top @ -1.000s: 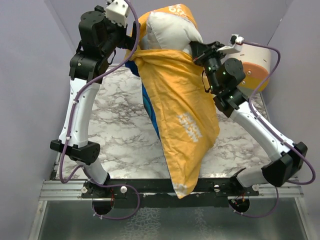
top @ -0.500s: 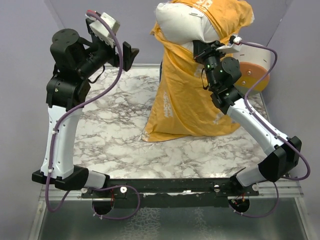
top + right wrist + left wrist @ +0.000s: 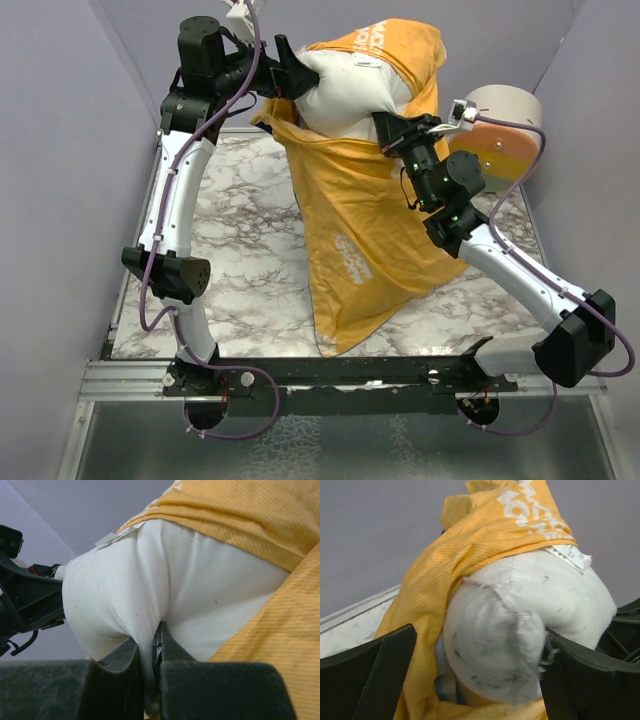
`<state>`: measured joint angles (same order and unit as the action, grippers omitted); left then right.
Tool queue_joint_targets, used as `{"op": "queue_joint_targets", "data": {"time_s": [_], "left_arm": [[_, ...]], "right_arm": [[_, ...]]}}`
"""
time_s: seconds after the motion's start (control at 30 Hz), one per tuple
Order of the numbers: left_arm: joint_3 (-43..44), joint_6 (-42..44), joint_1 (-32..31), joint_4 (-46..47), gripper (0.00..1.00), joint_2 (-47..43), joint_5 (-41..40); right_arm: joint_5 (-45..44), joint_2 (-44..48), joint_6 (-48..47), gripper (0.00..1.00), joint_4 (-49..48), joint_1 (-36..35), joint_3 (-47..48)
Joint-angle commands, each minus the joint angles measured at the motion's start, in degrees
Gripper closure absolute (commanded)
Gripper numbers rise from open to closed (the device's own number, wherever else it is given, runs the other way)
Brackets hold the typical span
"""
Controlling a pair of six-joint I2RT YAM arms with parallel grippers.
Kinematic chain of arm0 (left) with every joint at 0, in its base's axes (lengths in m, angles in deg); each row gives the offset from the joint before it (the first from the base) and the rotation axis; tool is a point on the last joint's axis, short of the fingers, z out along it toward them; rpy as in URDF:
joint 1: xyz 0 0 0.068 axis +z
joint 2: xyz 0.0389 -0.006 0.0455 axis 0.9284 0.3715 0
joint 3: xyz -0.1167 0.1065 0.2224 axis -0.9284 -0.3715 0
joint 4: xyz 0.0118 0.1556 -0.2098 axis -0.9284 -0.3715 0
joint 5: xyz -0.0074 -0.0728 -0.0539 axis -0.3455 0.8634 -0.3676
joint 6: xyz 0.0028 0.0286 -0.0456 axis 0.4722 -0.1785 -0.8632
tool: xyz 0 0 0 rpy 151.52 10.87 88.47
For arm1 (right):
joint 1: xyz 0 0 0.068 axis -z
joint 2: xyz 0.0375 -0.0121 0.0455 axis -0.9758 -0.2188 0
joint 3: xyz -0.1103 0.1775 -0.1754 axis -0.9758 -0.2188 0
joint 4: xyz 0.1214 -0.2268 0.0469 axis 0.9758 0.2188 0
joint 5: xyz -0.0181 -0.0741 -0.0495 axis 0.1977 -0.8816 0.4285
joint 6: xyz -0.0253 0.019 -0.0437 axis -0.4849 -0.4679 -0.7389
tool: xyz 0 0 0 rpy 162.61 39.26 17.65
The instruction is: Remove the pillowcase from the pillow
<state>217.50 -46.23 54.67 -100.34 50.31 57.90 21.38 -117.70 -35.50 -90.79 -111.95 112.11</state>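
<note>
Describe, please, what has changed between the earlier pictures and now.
The left gripper swung out left, then returned, open, around the bare end of the pillow. The pillowcase swayed sideways and back. The right gripper stayed shut on the pillow, holding it up.

Both arms are built the same: the left arm [image 3: 178,200] and right arm [image 3: 510,265] have glossy white links with chunky black joint housings between them. A thin purple cable [image 3: 146,300] runs down each one to its base. There's a small white camera block [image 3: 240,18] by each wrist. The gripper fingers [image 3: 370,680] are matte black. The bases bolt onto a black rail [image 3: 330,372].
</note>
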Motion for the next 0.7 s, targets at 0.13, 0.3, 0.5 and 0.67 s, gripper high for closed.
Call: {"op": "queue_joint_targets", "data": {"time_s": [0.13,0.3,0.5,0.67], "left_arm": [[-3.38,-8.72,0.06,6.53,0.02,-2.45,14.96],[-1.37,-7.51,0.09,5.85,0.52,-1.54,18.94],[3.57,1.88,1.15,-1.54,1.00,-1.86,22.64],[-0.08,9.45,2.50,1.00,1.00,-7.19,29.87]], "right_arm": [[5.88,1.99,-1.35,0.99,-8.00,-4.69,0.44],[12.65,-1.35,-2.42,0.99,-2.84,-4.85,6.18],[16.39,-1.24,-7.30,0.81,13.07,-4.00,14.77],[28.23,-0.15,-2.51,0.29,25.59,8.26,22.87]]}}
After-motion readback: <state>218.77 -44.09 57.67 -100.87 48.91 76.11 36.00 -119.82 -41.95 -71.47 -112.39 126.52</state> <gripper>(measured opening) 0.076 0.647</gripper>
